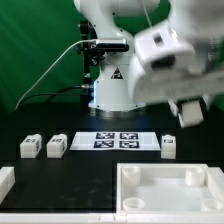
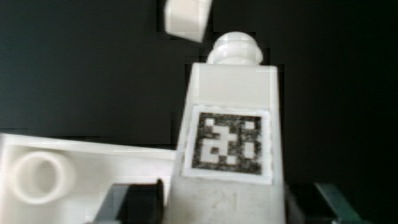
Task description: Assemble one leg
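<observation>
My gripper (image 2: 235,205) is shut on a white leg (image 2: 233,110). The leg stands lengthwise between the dark finger pads (image 2: 150,203), its tag faces the wrist camera and its round peg end points away. In the exterior view the gripper (image 1: 188,115) hangs blurred, high above the table at that view's right, over the large white tray-like part (image 1: 128,172). A corner of that part with a round hole shows in the wrist view (image 2: 54,165). Three more legs lie on the black table: two at the exterior view's left (image 1: 30,147) (image 1: 56,147) and one at its right (image 1: 169,146).
The marker board (image 1: 118,140) lies flat in front of the arm's base (image 1: 110,95). Another white piece (image 1: 5,181) sits at the exterior view's lower left edge. A small white piece (image 2: 187,15) lies on the table beyond the held leg.
</observation>
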{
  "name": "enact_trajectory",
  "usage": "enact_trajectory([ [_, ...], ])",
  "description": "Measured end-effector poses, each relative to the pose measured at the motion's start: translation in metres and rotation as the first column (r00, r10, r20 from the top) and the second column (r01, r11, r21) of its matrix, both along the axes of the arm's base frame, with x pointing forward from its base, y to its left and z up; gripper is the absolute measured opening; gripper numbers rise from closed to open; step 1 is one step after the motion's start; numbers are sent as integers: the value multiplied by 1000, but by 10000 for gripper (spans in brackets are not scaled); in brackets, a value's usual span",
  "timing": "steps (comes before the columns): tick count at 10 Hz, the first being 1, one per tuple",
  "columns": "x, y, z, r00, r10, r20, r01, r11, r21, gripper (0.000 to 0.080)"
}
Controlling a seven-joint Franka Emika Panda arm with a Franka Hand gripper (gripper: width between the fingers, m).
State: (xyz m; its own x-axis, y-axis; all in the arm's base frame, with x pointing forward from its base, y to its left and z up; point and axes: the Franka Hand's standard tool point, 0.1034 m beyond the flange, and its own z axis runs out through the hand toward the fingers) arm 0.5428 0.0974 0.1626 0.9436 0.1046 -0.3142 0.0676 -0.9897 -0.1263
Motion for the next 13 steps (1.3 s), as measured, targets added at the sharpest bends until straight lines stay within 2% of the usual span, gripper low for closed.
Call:
enact_trajectory([
  [1, 15, 0, 7, 980, -21, 196, 21, 1000, 4, 307],
  [2, 6, -2, 0, 943, -34, 331, 35, 999, 5, 307],
  [3, 5, -4, 0, 902, -46, 430, 46, 999, 10, 307],
  [4, 17, -6, 3, 807, -64, 586, 59, 998, 27, 307],
  [5, 47, -4, 19, 726, -53, 686, 43, 999, 32, 307],
  [6, 76, 3, 33, 599, -58, 799, 29, 998, 51, 307],
  [7, 77, 23, 33, 462, -144, 875, 70, 990, 125, 307],
  [8, 67, 32, 12, 518, -99, 849, 47, 995, 87, 307],
  [9, 71, 28, 18, 514, -100, 852, 53, 995, 85, 307],
  [10, 72, 27, 18, 507, -97, 856, 52, 995, 82, 307],
  [11, 73, 26, 7, 540, -60, 839, 29, 998, 53, 307],
  [13, 76, 34, -7, 550, 8, 835, -22, 1000, 5, 307],
])
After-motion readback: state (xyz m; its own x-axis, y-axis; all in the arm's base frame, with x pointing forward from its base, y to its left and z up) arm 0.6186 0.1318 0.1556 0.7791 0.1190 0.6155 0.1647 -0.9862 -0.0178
